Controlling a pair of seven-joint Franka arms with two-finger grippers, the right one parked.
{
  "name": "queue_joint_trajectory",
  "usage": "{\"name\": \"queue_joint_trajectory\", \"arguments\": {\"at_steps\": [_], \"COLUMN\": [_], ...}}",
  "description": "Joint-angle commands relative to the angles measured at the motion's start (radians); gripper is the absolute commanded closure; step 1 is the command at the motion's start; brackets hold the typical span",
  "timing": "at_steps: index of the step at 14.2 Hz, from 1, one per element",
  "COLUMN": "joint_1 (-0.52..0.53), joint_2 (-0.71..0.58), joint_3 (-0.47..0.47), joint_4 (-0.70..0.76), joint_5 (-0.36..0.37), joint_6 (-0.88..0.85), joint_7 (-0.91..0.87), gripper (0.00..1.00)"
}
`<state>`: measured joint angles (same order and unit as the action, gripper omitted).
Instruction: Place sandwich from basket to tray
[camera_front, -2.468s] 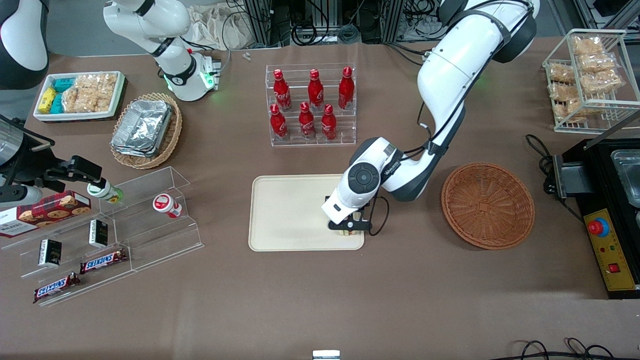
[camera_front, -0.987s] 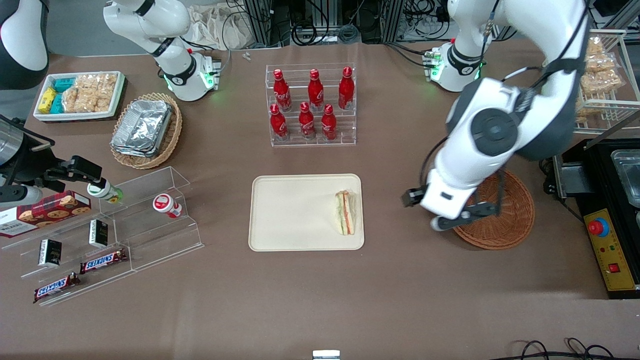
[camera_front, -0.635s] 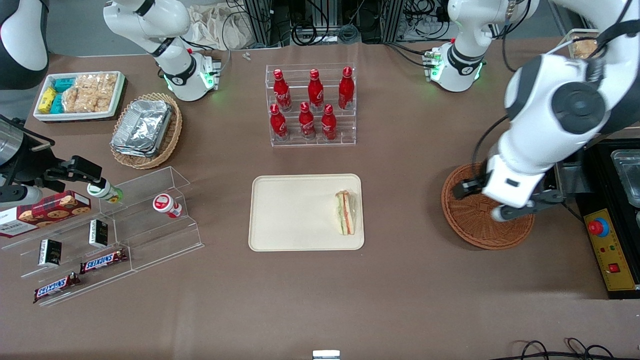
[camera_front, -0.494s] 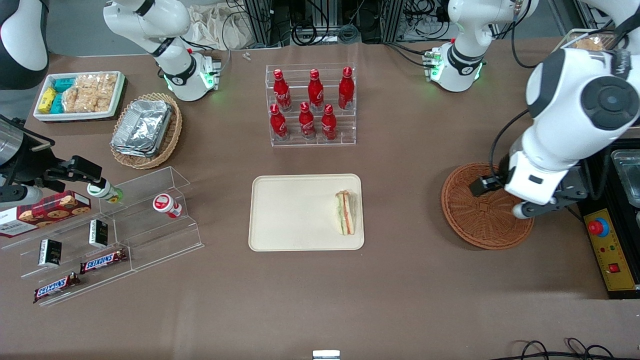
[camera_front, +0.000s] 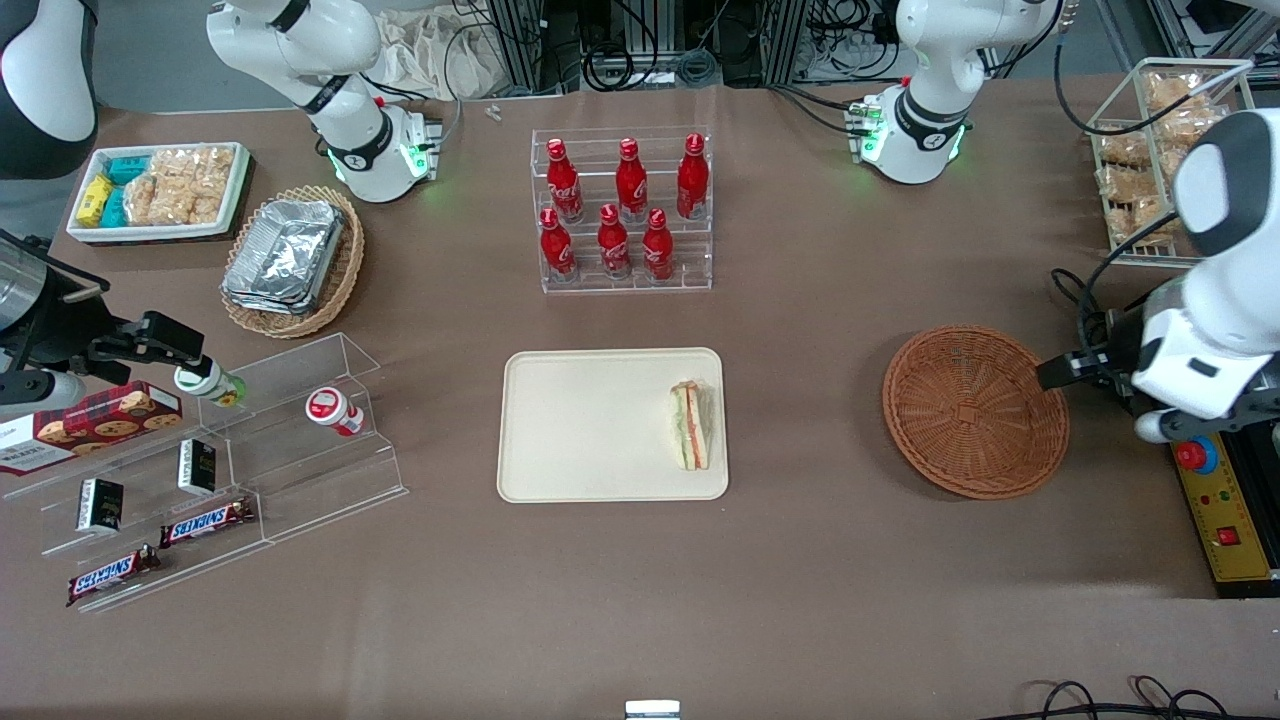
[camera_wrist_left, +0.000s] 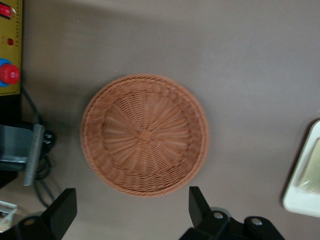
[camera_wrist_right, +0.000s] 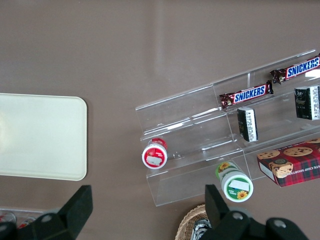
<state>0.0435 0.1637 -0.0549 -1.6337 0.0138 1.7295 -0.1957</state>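
**Gripper spread and empty, up off the table past the basket**

Gripper (camera_wrist_left: 130, 215) hangs high, fingers (camera_wrist_left: 64, 212) spread wide with nothing between them. Front view puts it (camera_front: 1100, 385) just off the basket's rim, on the working arm's end of the table, next to the black control box (camera_front: 1225, 500) with the red button (camera_front: 1192, 455).

Basket (camera_front: 975, 410) sits on the brown table (camera_front: 800, 600), nothing in it; wrist view shows its woven floor bare (camera_wrist_left: 144, 134).

Sandwich (camera_front: 691, 424) lies flat on the tray (camera_front: 590, 425), tight against the tray edge that faces the basket, long side running along that edge, filling stripes showing. Well apart from the gripper. Corner of the tray also shows in the wrist view (camera_wrist_left: 305, 180).

Rack of red bottles (camera_front: 622, 210) stands farther from the front camera than the tray. Tan basket of foil trays (camera_front: 290, 260) and the clear shelf with snack bars (camera_front: 200, 470) sit toward the parked arm's end.
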Motion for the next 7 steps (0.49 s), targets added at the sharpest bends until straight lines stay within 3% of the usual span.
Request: {"name": "queue_joint_trajectory", "arguments": {"at_steps": [1, 7], "joint_1": [-0.066, -0.060], "joint_2": [-0.041, 0.008], "joint_3": [0.104, 0.102], "joint_4": [-0.029, 0.081], "joint_5": [-0.029, -0.015], "joint_6": [-0.019, -0.070], "joint_7": [0.134, 0.193], "gripper": [0.01, 0.01]}}
